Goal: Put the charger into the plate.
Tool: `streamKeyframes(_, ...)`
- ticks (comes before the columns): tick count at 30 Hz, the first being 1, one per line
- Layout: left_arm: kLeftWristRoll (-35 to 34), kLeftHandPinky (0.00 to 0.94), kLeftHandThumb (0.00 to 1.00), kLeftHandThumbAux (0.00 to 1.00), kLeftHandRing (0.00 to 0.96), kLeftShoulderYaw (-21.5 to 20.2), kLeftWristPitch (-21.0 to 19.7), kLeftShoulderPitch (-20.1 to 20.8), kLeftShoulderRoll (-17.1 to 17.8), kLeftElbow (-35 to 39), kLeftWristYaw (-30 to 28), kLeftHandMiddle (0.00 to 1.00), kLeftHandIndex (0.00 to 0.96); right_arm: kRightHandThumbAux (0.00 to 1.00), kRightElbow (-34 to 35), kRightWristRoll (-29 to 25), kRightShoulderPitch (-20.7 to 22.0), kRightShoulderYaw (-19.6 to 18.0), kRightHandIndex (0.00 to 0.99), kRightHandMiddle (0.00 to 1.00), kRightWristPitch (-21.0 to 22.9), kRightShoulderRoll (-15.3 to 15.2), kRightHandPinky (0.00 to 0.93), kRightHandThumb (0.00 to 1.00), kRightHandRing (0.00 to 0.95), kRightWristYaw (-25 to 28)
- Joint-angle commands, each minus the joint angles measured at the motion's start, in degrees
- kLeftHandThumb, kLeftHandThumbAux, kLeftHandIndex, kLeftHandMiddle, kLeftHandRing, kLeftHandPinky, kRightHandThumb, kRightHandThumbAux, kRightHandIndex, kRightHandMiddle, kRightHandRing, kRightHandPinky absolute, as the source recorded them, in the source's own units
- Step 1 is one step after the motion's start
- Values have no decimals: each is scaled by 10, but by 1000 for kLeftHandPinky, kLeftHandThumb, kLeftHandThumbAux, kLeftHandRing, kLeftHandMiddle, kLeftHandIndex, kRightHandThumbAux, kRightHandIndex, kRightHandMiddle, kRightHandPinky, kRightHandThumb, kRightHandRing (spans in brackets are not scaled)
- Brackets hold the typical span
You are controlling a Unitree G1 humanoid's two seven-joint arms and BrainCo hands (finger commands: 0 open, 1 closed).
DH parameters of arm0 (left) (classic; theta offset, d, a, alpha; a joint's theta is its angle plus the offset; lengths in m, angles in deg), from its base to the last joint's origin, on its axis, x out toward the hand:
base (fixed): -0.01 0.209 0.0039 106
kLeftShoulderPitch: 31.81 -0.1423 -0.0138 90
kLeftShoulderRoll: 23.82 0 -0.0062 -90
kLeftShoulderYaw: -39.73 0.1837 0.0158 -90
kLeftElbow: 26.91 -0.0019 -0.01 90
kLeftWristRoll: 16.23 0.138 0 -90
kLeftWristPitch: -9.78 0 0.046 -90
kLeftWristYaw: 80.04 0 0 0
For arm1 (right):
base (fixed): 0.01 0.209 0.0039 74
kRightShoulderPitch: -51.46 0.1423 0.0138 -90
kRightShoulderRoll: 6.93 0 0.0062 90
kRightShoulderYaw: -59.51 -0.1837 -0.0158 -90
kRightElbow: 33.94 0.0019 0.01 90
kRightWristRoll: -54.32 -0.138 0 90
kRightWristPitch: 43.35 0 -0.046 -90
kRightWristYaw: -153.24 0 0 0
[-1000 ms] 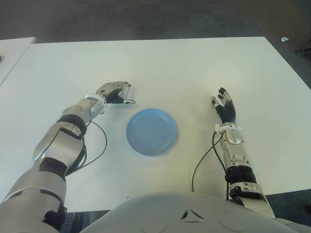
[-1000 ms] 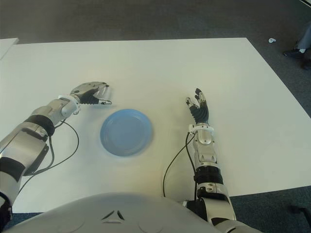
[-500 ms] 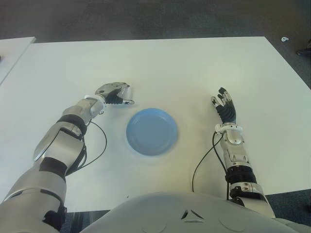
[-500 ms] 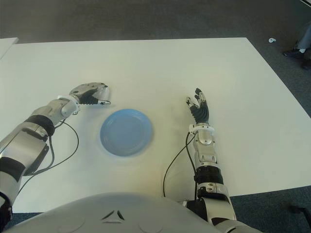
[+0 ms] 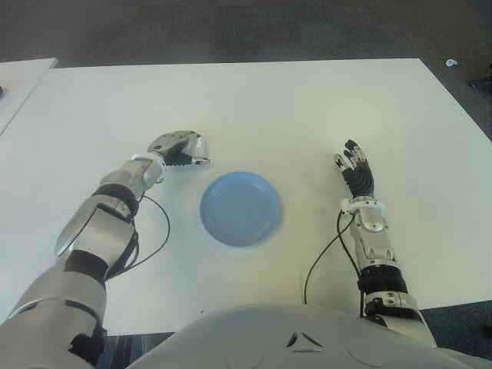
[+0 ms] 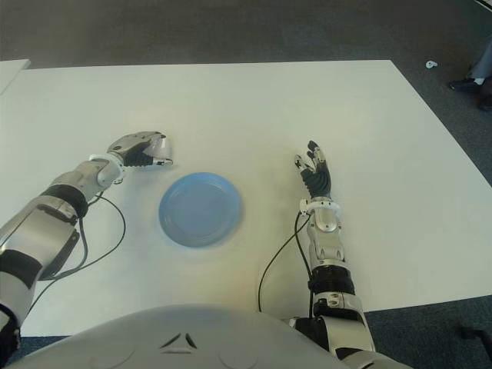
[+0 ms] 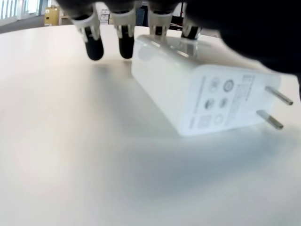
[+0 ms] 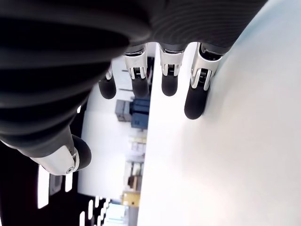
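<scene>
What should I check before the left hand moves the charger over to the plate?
1. Left hand closed on the charger: not yet.
2. Charger lifted off the table: cannot tell; the wrist view shows it low over the surface.
3. Prongs free, pointing away from the fingers: ok.
4. Blue plate holds nothing: ok.
5. Table between hand and plate bare: ok.
6. Right hand open, on the plate's far side: ok.

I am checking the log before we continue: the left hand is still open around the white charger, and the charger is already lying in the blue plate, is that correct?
Not quite: the left hand is still open around the white charger, but the charger is not in the blue plate. The left eye view shows the plate bare, with hand and charger over the table beside the plate's left rim.
</scene>
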Motion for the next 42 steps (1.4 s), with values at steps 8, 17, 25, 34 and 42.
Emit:
streamKeyframes(8, 8, 98, 388, 202, 0, 12, -24, -34, 4, -24, 14, 0, 0, 568, 0, -6, -19, -2, 1, 18, 6, 1, 41, 69, 12, 2)
streamKeyframes(17, 36, 106, 431, 212, 13, 41, -23, -42, 18, -24, 80, 0, 0, 569, 9, -3, -24, 2, 1, 15, 5, 0, 36, 68, 8, 3)
streamKeyframes(25, 57, 106, 473, 215, 35, 65, -19, -47, 28, -27, 134, 0, 0, 567, 16, 3, -29, 6, 0, 11, 4, 0, 32, 64, 4, 1)
streamKeyframes(34, 64, 116, 495, 209, 41, 80, -25, -50, 26, -33, 159, 0, 0, 559, 35, 1, -41, 11, 0, 8, 8, -3, 33, 55, 2, 7)
streamKeyframes(42, 61, 118, 504, 200, 32, 79, -27, -49, 19, -34, 166, 0, 0, 557, 56, 1, -50, 12, 0, 8, 19, -2, 31, 52, 2, 7)
